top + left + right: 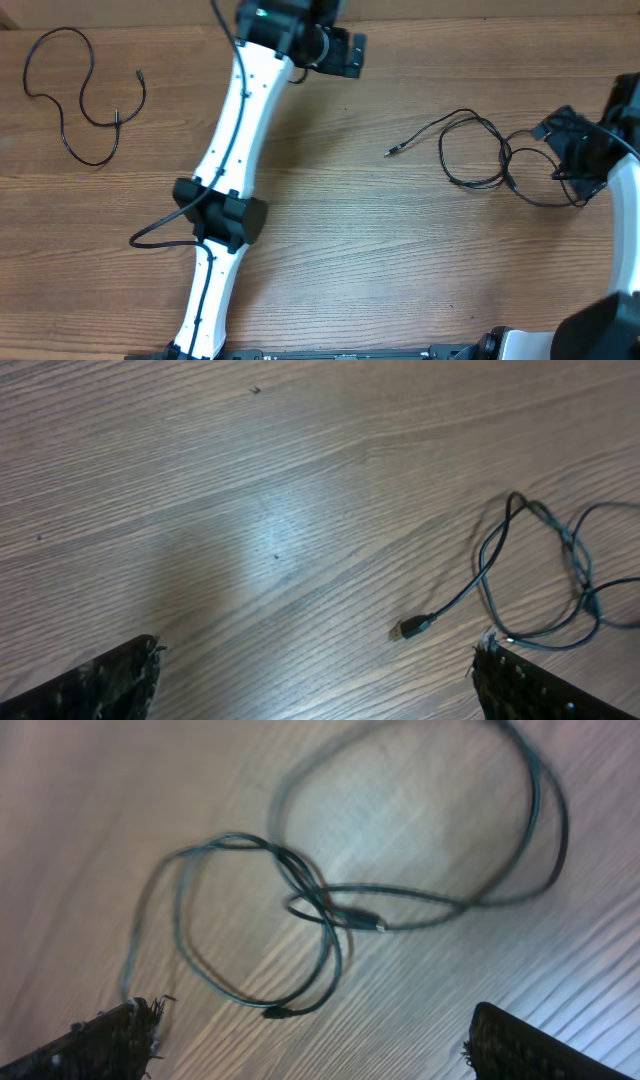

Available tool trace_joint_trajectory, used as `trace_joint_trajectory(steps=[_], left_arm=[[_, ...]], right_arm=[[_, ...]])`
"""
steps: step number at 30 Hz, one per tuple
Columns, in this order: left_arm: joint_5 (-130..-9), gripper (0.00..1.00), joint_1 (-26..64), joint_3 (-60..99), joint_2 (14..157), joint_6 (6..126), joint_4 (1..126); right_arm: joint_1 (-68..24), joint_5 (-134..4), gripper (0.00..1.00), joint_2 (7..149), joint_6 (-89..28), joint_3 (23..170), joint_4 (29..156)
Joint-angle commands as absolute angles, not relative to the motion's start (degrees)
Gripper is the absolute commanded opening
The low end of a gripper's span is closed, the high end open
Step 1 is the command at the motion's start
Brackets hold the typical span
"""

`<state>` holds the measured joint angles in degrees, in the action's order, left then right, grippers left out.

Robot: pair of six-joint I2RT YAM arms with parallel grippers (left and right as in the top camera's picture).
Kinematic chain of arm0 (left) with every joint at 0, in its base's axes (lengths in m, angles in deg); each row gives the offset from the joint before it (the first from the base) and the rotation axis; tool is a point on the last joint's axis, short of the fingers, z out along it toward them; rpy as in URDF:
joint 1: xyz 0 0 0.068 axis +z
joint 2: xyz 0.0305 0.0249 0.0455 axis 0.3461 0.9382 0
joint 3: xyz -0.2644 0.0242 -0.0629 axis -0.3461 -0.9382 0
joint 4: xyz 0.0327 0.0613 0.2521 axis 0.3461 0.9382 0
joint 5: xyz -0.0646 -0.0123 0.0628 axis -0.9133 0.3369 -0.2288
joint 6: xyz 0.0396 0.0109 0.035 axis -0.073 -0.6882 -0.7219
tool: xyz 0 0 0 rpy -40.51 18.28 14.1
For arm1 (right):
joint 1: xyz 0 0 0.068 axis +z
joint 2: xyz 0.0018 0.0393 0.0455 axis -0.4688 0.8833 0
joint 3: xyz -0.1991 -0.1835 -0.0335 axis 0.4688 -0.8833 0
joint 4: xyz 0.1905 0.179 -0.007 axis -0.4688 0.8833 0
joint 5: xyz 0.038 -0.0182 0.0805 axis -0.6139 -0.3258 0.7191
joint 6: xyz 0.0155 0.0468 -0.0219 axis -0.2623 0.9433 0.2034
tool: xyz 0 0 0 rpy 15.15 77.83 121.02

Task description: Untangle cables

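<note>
Left fingers [110, 680]: spread wide, nothing between them. They are up above bare surface [250, 490], not touching anything.
Right fingers [540, 1045]: also wide apart, nothing gripped. The wrist view is slightly blurred, but the gap is clearly empty.

Cables:
- Single cable [80, 92] lies alone at the far left of the surface in a loose S-loop, well apart from both arms and from the rest.
- Tangle of cables [503, 150] is on the right side, flat on the surface. Its right edge runs under the right arm's head in the overhead view, so I can't tell from there whether they touch.
- One free end with a plug [388, 153] trails out left of the tangle, toward the middle. The left wrist view shows the same plug [412, 627] between the left fingers' tips and nearer the right one, with the loops off to the right.
- The right wrist view looks straight down on the tangle [320, 905]: overlapping loops crossing at one knot-like spot, with two plug ends visible near it. I can't count the strands cleanly.

The left arm [235, 120] stretches diagonally from the near edge to the far edge, its head near top centre, between the single cable and the tangle.
</note>
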<state>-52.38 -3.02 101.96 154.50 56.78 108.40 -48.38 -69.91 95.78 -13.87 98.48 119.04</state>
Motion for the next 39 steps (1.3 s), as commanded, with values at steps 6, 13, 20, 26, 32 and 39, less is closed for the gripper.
trace_joint_trajectory(steps=[6, 13, 20, 26, 32, 39], left_arm=[[-46.0, 1.0, -3.8, 102.9, 155.1, 57.5, 110.7], [-46.0, 1.0, -3.7, 102.9, 155.1, 58.1, 111.0], [-46.0, 1.0, -3.7, 102.9, 155.1, 58.1, 111.4], [-48.0, 1.0, -3.2, 102.9, 155.1, 58.0, 111.4], [-66.9, 1.0, -2.2, 102.9, 155.1, 48.4, 111.3], [-88.2, 0.99, -2.8, 102.9, 155.1, 28.5, 114.4]], right_arm=[[-48.3, -74.1, 1.0, 99.0, 13.4, 90.0, 108.4], [-47.8, -74.9, 0.96, 101.8, 26.6, 86.1, 97.4], [-47.8, -72.8, 0.05, 105.2, 24.6, 86.2, 92.8], [-47.6, -55.1, 0.04, 101.7, 5.3, 91.1, 91.0], [-43.3, -38.0, 0.04, 93.5, -12.2, 99.2, 99.8], [-36.6, -37.9, 0.04, 82.2, -21.0, 103.0, 106.2]])
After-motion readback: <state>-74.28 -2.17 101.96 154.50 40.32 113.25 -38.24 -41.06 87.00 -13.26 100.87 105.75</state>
